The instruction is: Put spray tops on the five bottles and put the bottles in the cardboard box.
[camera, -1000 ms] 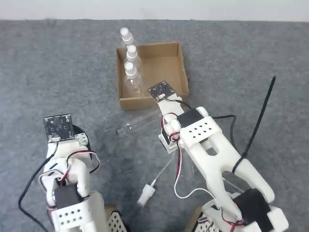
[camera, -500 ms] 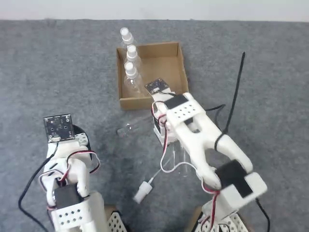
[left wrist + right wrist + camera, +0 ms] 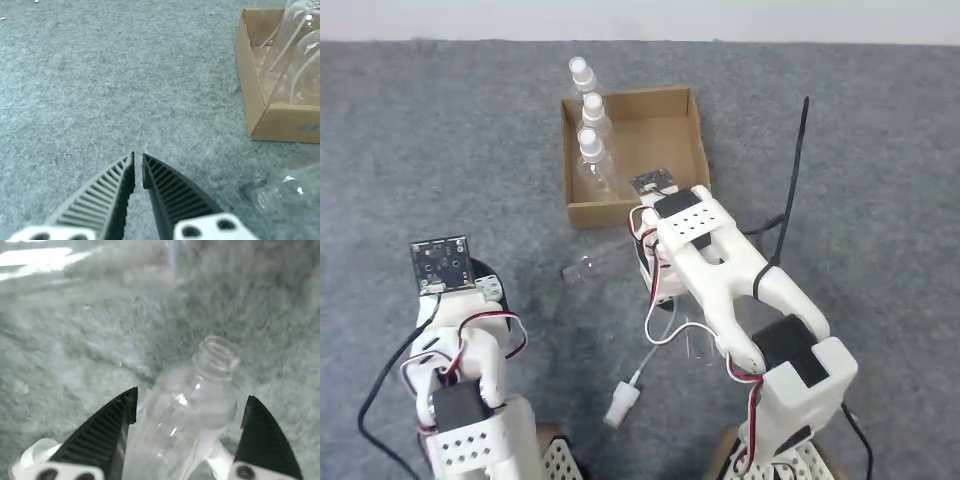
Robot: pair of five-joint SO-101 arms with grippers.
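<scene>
Uncapped clear bottle [image 3: 598,259] lies beside the cardboard box [image 3: 600,213].

Surface: grey short-pile carpet [image 3: 440,130], flat, running up to a pale strip at the far edge in the high view.

Directly on it:
- 1 cardboard box [image 3: 600,213], open top, far centre, sitting flat and roughly square to the carpet edge.
- 1 clear uncapped bottle [image 3: 592,263], lying on its side just in front of the box's near wall, by the near-left corner, close to it but not touching. Open neck points to the left side; the other end is hidden under an arm.
- 1 white spray top [image 3: 622,403], lying loose near the front, well apart from the box. Its thin dip tube trails toward the centre.
- 2 arm bases at the near edge.
</scene>
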